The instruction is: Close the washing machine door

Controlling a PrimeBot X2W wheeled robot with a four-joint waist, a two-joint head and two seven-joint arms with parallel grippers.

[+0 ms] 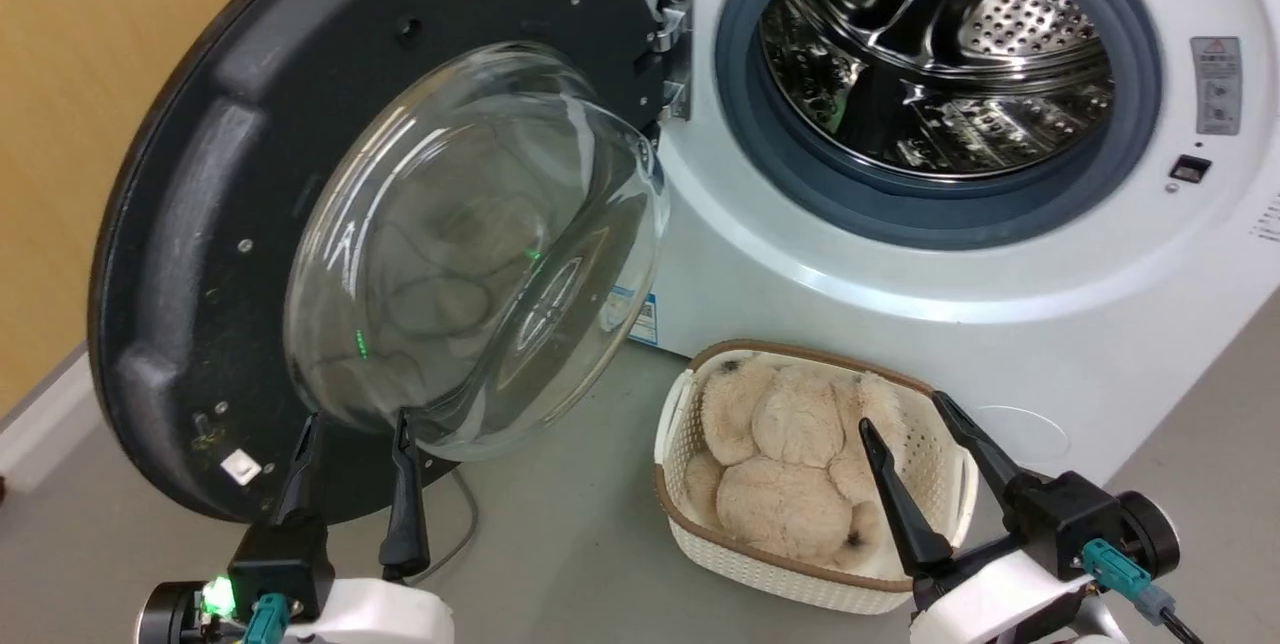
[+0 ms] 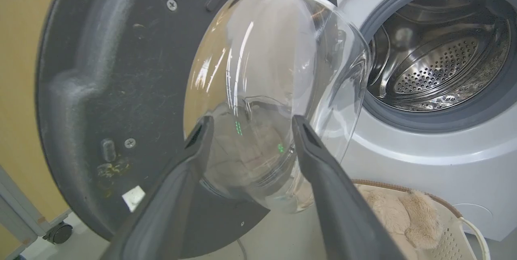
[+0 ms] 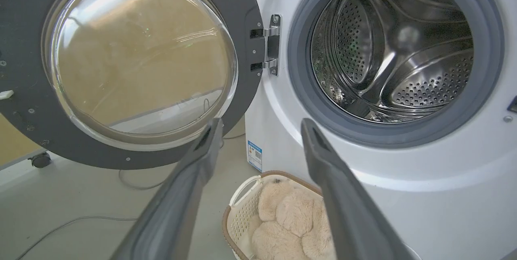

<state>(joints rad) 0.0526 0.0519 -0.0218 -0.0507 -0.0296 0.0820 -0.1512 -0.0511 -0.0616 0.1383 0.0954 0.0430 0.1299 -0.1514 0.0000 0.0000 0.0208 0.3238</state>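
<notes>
Because the washing machine door [image 1: 200, 224] stands swung wide to the left of the washing machine [image 1: 800, 284], hinged at its right edge, the left gripper [image 1: 355, 417] is nearer, just below the glass bulge, its 2 fingers spread and empty. The right gripper [image 1: 905, 411], equally spread and empty, hangs over the basket [image 1: 690, 524]. Closing likely means sweeping the door rightward.
</notes>
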